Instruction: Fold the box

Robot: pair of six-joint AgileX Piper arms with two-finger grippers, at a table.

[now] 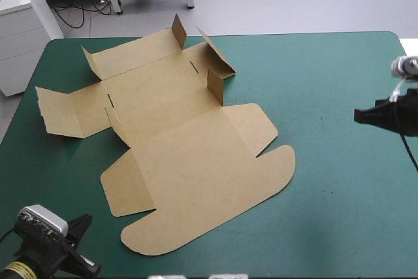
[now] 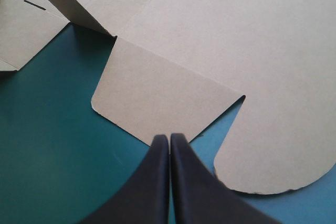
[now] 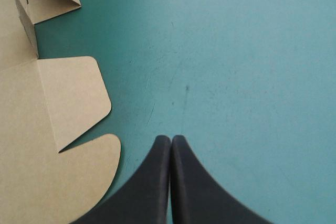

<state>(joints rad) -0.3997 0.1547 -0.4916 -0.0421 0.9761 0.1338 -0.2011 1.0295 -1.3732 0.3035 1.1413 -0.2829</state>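
The brown box [image 1: 189, 142] lies as a cut sheet, mostly flat, on the middle and left of the teal-green table, with a few small flaps standing up at its far end. My left gripper [image 1: 83, 225] hovers at the near left corner, shut and empty, its tips [image 2: 169, 138] just short of the sheet's side flap [image 2: 157, 98]. My right gripper [image 1: 360, 115] is at the right side, shut [image 3: 170, 139], over bare cover, well apart from the box [image 3: 47, 129]. The rounded lid flap [image 1: 255, 181] points toward the near edge.
Bare teal-green cover [image 1: 346, 181] stretches between the box and the right edge. A narrower strip of cover [image 1: 65, 181] lies between the box and the left edge.
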